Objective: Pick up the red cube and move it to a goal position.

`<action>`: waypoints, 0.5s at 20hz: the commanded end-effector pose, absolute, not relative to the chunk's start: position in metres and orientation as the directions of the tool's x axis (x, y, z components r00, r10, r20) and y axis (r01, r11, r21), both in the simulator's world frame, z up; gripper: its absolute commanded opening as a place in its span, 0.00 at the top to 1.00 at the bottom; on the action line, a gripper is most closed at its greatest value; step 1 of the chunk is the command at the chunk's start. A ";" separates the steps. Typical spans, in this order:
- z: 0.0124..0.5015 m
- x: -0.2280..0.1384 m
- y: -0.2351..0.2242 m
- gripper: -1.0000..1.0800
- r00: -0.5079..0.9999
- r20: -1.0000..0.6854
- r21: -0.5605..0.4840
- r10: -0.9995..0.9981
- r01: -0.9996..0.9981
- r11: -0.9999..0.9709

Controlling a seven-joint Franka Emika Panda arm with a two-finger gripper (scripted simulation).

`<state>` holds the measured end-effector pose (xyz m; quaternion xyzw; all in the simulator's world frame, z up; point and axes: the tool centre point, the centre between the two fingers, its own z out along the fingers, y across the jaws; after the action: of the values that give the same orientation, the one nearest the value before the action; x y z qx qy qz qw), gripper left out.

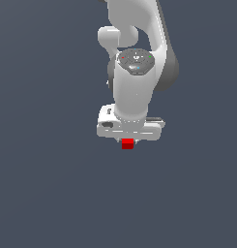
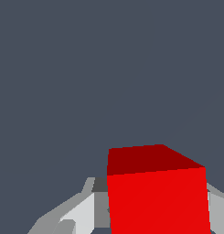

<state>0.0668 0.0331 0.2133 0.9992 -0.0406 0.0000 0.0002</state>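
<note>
The red cube (image 1: 127, 143) was held between the fingers of the gripper (image 1: 128, 140). It could be dropped if the squeeze was loosened too soon.

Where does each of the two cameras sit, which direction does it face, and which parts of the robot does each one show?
Exterior view: sits off the arm, apparently above it, looking down on the white arm and its gripper; the small bright red matte cube peeks out below.
Wrist view: sits on the wrist, looking along the gripper; grey-white fingers flank the cube.
Shared: the red cube, the gripper, the plain grey-blue background.
</note>
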 end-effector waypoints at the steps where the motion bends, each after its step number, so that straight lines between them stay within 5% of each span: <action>1: 0.238 0.064 0.046 1.00 0.997 0.000 0.001 -0.082 -0.082 -0.997; 10: 0.295 0.060 0.077 1.00 0.997 0.000 0.001 -0.082 -0.082 -0.997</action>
<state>0.0606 0.0739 0.2881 0.9992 -0.0404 0.0004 0.0002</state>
